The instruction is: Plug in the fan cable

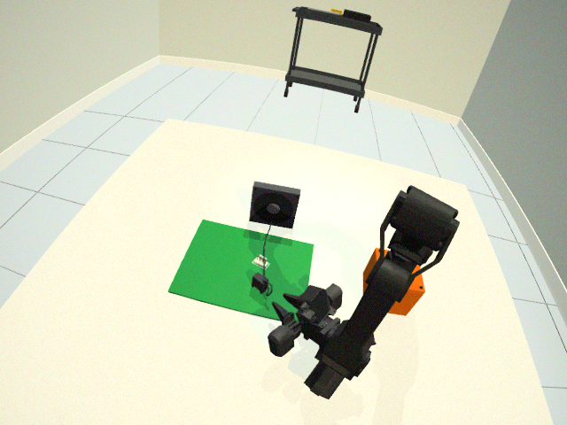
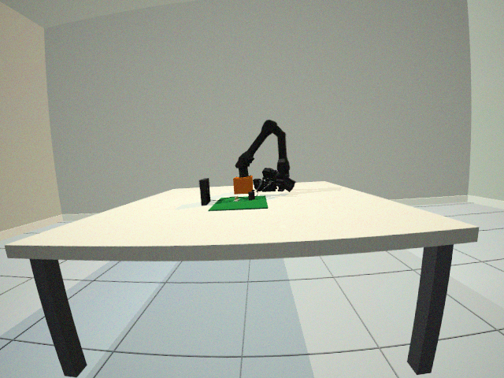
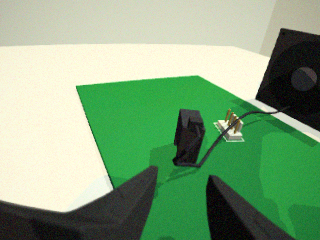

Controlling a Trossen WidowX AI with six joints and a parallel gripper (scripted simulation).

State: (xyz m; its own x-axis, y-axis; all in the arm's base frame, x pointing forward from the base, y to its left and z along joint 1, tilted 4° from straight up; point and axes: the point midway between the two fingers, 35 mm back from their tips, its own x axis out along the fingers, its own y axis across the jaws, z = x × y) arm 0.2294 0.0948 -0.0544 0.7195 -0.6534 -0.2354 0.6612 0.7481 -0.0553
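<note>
The black fan plug (image 1: 260, 282) (image 3: 189, 135) (image 2: 250, 195) stands upright on the green board (image 1: 210, 260) (image 3: 135, 110) (image 2: 240, 204), a short way in front of the white four-pin header (image 1: 260, 261) (image 3: 230, 129) with its gold pins bare. A thin black cable (image 1: 267, 233) (image 3: 250, 116) runs from the plug past the header to the black fan (image 1: 274, 204) (image 3: 295, 80) (image 2: 204, 190) standing at the board's far edge. My gripper (image 1: 280, 300) (image 3: 182, 177) hovers low at the board's near edge, in front of the plug and apart from it. Its fingers stand partly apart with nothing between them.
The arm's orange base (image 1: 412, 292) (image 2: 242, 185) sits on the white table (image 1: 137, 343) to the right of the board. A dark shelf cart (image 1: 334, 50) stands on the floor far behind the table.
</note>
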